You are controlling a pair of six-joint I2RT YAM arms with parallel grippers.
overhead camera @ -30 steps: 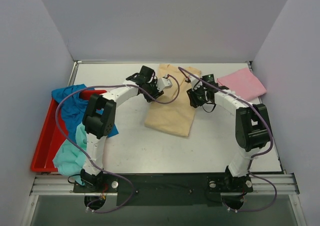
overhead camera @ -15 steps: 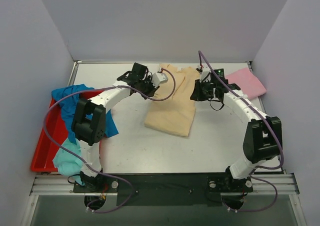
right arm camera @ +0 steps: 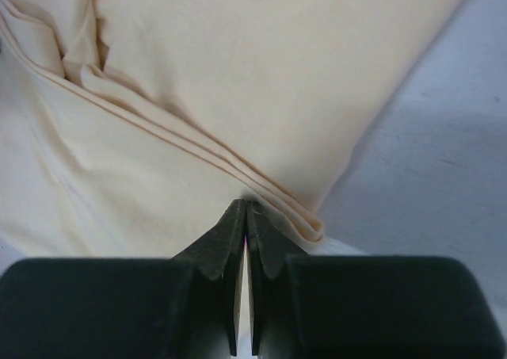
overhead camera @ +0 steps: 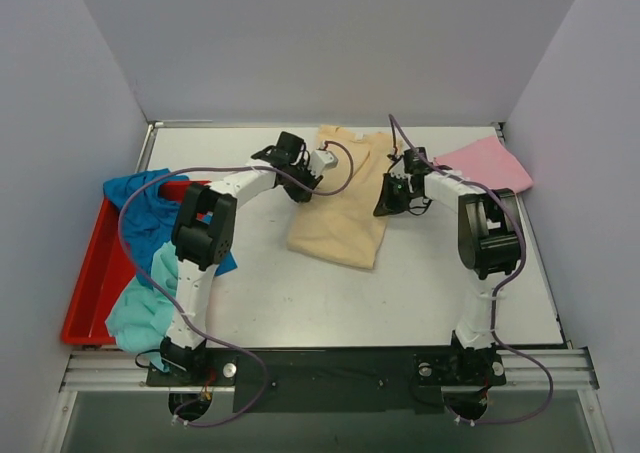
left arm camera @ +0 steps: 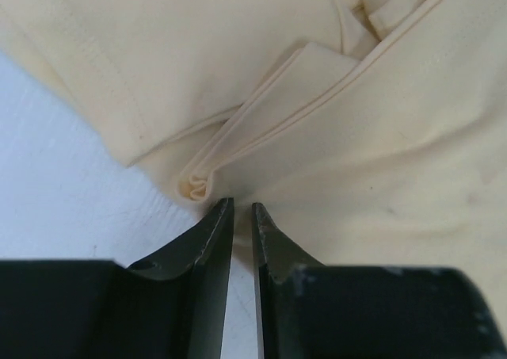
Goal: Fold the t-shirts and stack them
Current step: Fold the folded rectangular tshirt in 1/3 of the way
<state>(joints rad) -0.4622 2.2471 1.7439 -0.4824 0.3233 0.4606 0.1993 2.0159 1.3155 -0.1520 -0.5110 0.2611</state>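
Because it is soft, light cotton, the beige t-shirt point(overhead camera: 340, 213), lying part-folded at the far middle of the worktop point(overhead camera: 300, 293), will likely sag and slip, so it is best taken at both side edges at once. From above, the left gripper point(overhead camera: 305, 178) and right gripper point(overhead camera: 388, 203) flank it. In the left wrist view the fingers point(left arm camera: 210, 232) stand narrow at a layered hem corner; whether they pinch it I cannot tell. In the right wrist view the fingers point(right arm camera: 226, 232) are pressed together at the stacked edge.
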